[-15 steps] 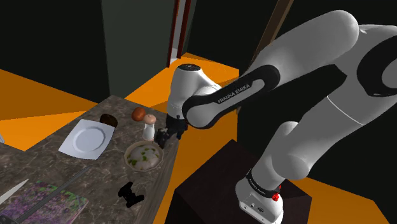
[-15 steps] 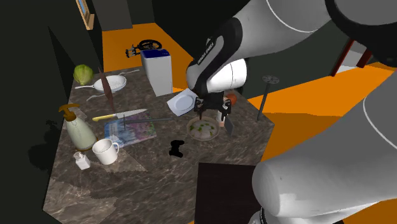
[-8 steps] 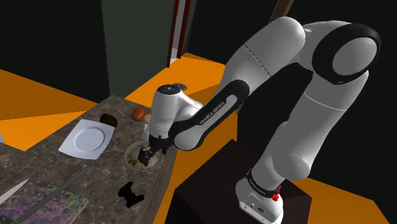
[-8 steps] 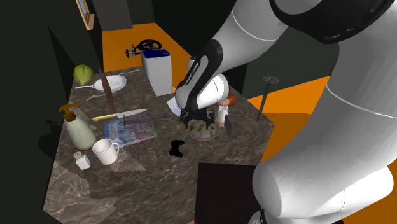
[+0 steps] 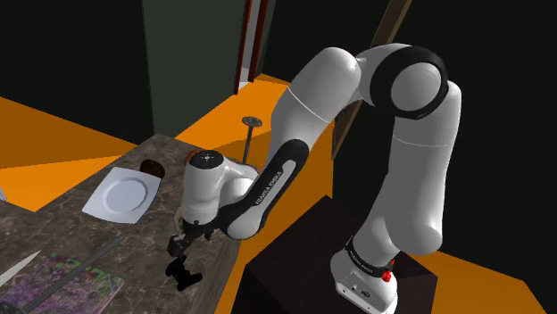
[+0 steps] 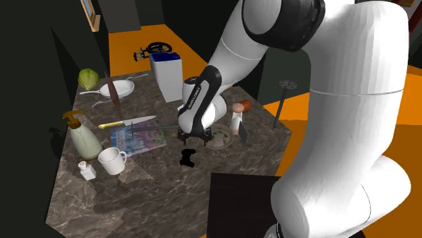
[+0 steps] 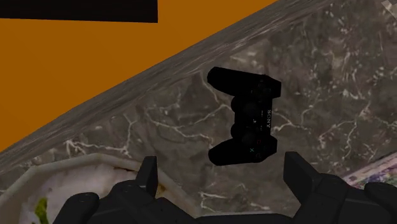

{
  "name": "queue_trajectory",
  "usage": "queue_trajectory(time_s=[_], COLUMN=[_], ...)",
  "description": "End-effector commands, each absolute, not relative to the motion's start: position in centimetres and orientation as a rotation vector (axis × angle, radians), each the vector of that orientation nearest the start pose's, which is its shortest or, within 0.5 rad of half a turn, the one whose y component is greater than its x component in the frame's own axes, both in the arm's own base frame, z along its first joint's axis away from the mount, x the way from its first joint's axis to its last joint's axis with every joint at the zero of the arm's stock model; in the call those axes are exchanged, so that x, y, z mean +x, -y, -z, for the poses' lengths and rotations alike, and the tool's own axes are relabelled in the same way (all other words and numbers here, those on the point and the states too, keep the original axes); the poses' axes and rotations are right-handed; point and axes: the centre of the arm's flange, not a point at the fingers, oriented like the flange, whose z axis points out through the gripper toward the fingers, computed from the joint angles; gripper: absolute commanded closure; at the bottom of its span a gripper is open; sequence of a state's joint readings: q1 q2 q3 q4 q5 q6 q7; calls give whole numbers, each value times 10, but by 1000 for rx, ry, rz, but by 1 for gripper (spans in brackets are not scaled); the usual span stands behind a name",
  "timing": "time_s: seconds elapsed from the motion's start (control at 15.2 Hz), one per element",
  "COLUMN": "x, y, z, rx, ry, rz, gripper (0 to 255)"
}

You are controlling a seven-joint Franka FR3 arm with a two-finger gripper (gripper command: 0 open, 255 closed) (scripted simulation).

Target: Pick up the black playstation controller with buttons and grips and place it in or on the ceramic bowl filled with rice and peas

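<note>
The hand (image 5: 178, 243), fingers spread wide and holding nothing, hovers just above the black controller (image 5: 185, 272), which lies on the marbled worktop (image 5: 85, 239) at the shoulder view's lower left, near the worktop's edge and apart from the rice-and-peas bowl (image 6: 220, 138).

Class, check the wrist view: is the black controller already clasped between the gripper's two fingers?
No, the controller lies on the marbled tabletop beyond the open fingers, which stand apart and do not touch it.
</note>
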State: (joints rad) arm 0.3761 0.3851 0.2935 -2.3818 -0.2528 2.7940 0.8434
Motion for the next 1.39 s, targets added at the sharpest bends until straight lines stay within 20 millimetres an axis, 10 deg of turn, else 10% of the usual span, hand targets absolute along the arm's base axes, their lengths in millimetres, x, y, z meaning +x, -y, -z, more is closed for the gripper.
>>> queue_trajectory(time_s=[0.0,0.59,1.12,1.19,1.32], x=[387,389,390,390,389], y=[-348,-364,-365,-365,-364], z=[-150,-97,-94,-94,-94], rx=[-3089,-3086,-3086,-3086,-3086], ry=[70,77,77,77,77], rz=[46,48,48,48,48], gripper=[0,0,0,255,255])
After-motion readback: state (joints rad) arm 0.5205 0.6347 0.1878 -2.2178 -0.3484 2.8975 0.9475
